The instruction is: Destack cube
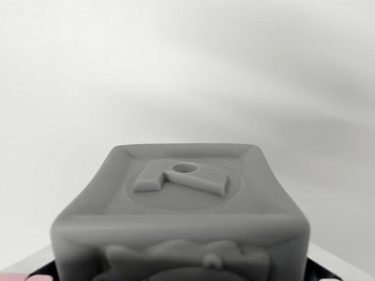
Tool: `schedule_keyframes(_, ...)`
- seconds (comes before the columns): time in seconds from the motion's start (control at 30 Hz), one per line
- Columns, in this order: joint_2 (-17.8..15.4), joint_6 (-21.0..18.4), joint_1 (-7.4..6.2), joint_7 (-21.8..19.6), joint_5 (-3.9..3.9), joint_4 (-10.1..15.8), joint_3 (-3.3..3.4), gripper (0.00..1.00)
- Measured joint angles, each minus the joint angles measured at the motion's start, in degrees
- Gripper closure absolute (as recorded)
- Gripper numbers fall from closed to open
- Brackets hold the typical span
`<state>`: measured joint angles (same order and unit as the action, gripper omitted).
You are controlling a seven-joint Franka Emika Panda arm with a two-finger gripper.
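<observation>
A grey cube (181,205) fills the lower half of the wrist view, very close to the camera. Its top face carries a raised shape with a small round hole inside a shallow ring, and its front face shows more relief. Dark and silver parts of my gripper (181,270) show at the bottom left and bottom right corners, tight against the cube's two sides. The jaws stand shut on the cube. No second cube can be seen; whatever lies under the held one is hidden.
Behind the cube there is only a plain, blurred white surface (187,70) with soft shadows. A small pink patch (36,277) sits at the bottom left edge; I cannot tell what it is.
</observation>
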<state>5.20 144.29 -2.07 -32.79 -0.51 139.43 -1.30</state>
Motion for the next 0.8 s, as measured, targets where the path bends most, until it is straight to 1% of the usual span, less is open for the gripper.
schedule_keyframes(0.4,-1.86,0.96,1.31,3.38,0.18,2.87,0.94,1.00)
schedule_keyframes(0.8,-3.65,1.96,2.51,6.84,0.24,5.59,2.13,1.00)
